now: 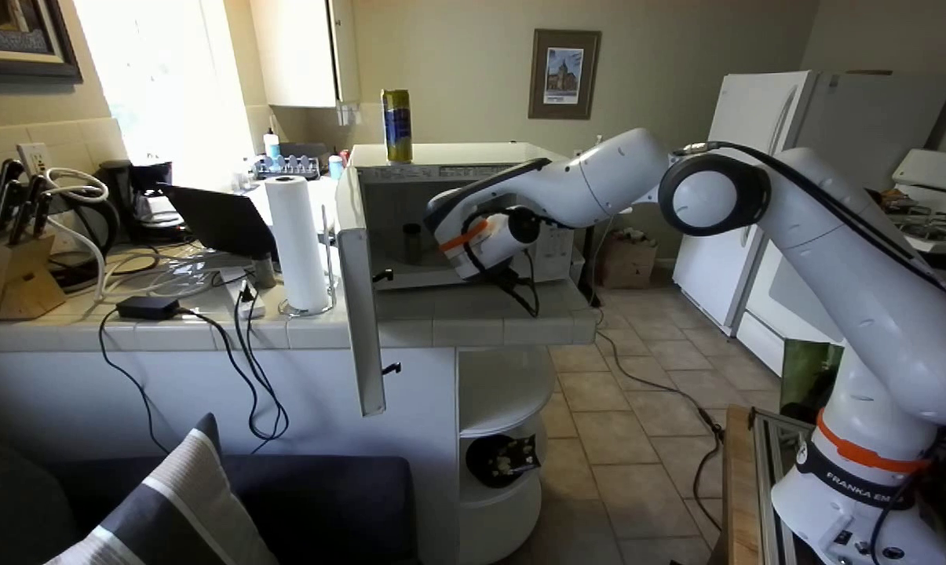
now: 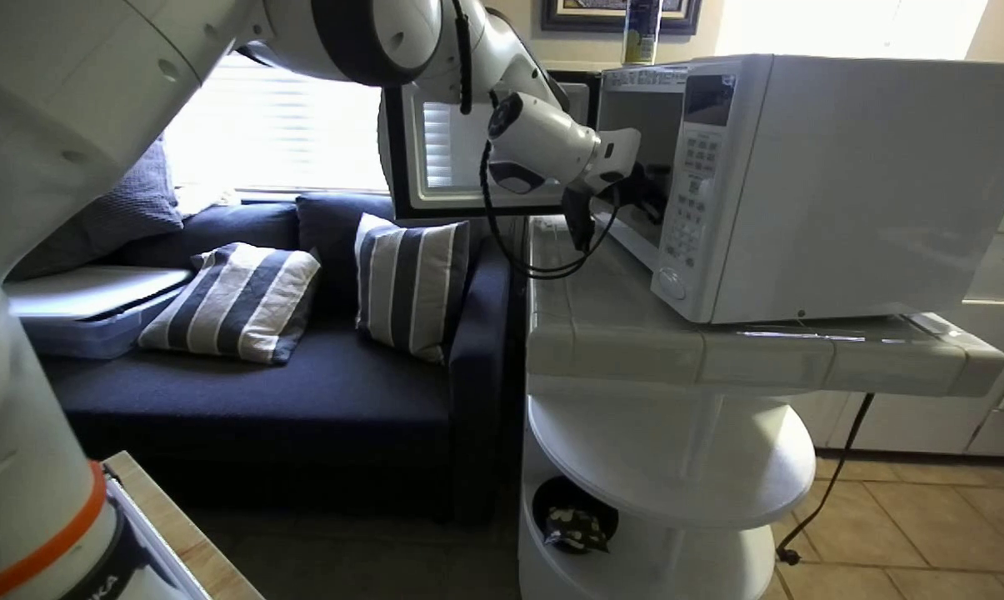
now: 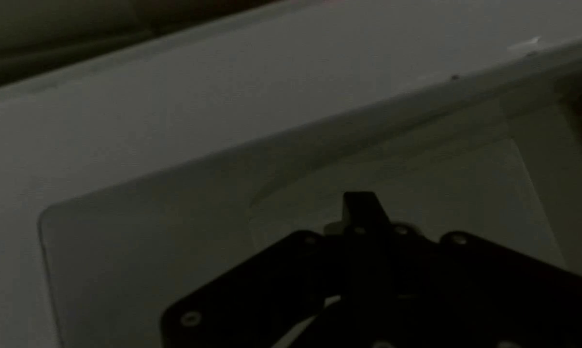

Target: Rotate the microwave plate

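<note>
The white microwave [image 1: 449,149] sits on the tiled counter with its door [image 1: 356,275] swung wide. My gripper [image 3: 361,198] reaches into the front of its cavity, jaws shut together and nothing seen between them. In an exterior view the gripper's black body [image 2: 641,196] passes partly behind the control panel's edge. The wrist view is very dark. A faint curved rim ahead and left of the fingertips looks like the plate [image 3: 295,208]; much of it lies hidden behind the gripper. Whether the fingertips touch it I cannot tell.
A tall yellow-and-blue can [image 1: 397,129] stands on top of the microwave. Inside the cavity shows a small dark cylinder [image 1: 412,243]. Left of the open door is a paper towel roll [image 1: 296,243]. The control panel [image 2: 691,196] borders the opening beside my gripper. Cables loop under my wrist.
</note>
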{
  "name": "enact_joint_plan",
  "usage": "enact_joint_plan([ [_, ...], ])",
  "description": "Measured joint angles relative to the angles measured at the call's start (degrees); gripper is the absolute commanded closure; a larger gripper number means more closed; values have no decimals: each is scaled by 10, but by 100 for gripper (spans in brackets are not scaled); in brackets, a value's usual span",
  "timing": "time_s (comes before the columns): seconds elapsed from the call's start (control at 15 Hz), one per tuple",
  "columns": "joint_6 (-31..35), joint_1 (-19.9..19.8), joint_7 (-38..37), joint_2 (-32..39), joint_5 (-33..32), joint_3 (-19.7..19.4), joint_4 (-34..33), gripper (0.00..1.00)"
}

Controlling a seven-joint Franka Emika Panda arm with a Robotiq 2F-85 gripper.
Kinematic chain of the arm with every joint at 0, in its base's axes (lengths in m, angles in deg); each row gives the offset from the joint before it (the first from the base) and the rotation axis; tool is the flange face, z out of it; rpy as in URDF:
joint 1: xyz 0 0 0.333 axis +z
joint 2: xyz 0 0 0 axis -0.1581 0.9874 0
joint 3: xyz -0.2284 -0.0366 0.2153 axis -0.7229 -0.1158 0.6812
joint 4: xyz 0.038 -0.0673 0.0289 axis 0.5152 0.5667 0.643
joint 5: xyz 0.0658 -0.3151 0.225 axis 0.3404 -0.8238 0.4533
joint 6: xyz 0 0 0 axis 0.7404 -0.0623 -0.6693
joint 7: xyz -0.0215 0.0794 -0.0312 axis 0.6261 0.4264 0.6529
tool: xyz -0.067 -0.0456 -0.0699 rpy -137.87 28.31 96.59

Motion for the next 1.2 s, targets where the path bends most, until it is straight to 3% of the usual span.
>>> enact_joint_plan([
  [1.2,-29,0,-37,25,-79,-3,0,100],
])
